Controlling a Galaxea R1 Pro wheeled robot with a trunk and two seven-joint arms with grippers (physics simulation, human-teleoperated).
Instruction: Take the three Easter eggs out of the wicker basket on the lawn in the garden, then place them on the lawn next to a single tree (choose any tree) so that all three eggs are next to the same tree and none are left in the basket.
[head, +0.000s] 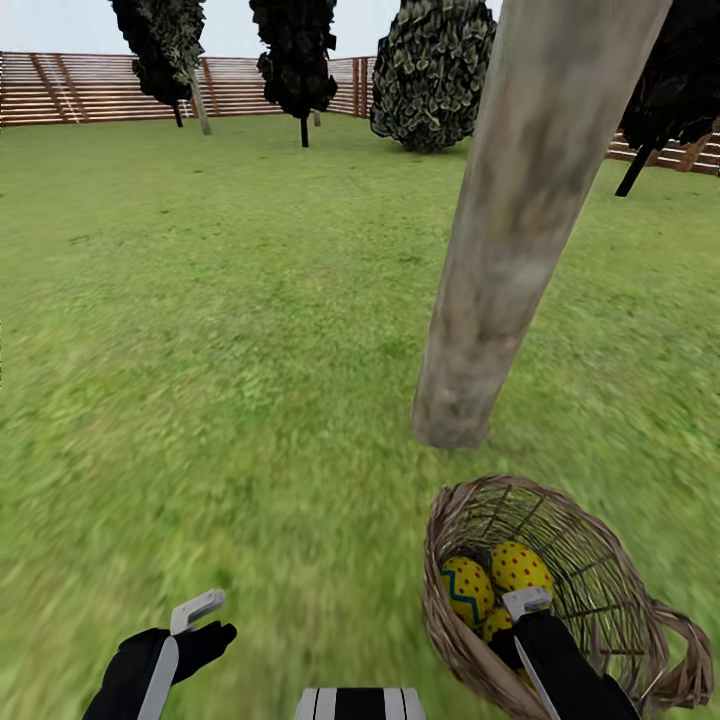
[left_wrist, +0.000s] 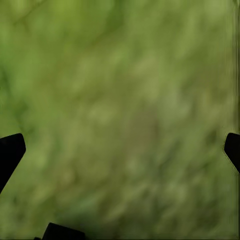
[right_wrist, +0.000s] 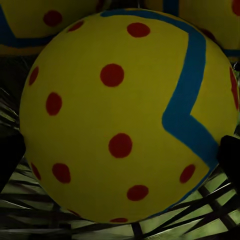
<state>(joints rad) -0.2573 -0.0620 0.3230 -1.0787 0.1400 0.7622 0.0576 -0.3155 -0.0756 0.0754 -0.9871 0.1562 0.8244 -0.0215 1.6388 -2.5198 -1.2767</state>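
Observation:
The wicker basket (head: 600, 590) lies tipped on the lawn (head: 200, 350) at the foot of the tree's grey-tan trunk (head: 510, 230). Three yellow Easter eggs rest inside: one with a blue zigzag (head: 467, 590), a dotted one (head: 520, 567), and a third (head: 497, 622) partly hidden behind my right arm (head: 565, 660). My right gripper (right_wrist: 120, 155) reaches into the basket and stands open, its fingertips (right_wrist: 10, 160) on either side of one egg (right_wrist: 125, 100). The two other eggs (right_wrist: 30, 25) lie behind it. My left gripper (head: 205, 625) hangs open over bare grass (left_wrist: 120, 100).
A brown slat fence (head: 90, 88) runs along the far edge of the garden. Two narrow dark-leaved trees (head: 297, 50) and a round bush (head: 432, 70) stand before it. Another dark tree (head: 680, 70) is at the far right. Wide grass stretches left of the trunk.

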